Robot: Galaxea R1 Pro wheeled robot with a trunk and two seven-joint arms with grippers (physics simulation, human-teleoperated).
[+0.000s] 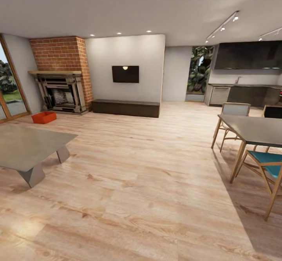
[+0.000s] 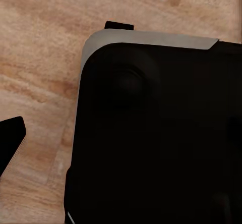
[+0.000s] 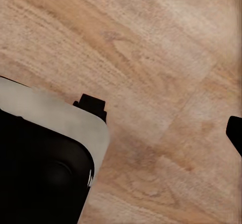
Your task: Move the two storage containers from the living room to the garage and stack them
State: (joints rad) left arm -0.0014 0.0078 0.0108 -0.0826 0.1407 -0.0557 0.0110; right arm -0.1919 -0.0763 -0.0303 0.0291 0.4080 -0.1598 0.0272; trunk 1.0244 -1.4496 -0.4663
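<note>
Living room, head view, left to right. Glass door [image 1: 9,92] at far left. Low grey desk [image 1: 27,149] at near left. Container [image 1: 44,117] on wood floor [image 1: 137,182], just in front of brick fireplace [image 1: 60,92], beside glass door, well apart from desk. Wall TV [image 1: 125,74] above dark bench [image 1: 126,107]. Dining desk [image 1: 254,130] with chairs [image 1: 270,165] at right. Wrist views: dark robot base [image 2: 161,133] over floor planks. Pincer state, left and right: cannot tell.
</note>
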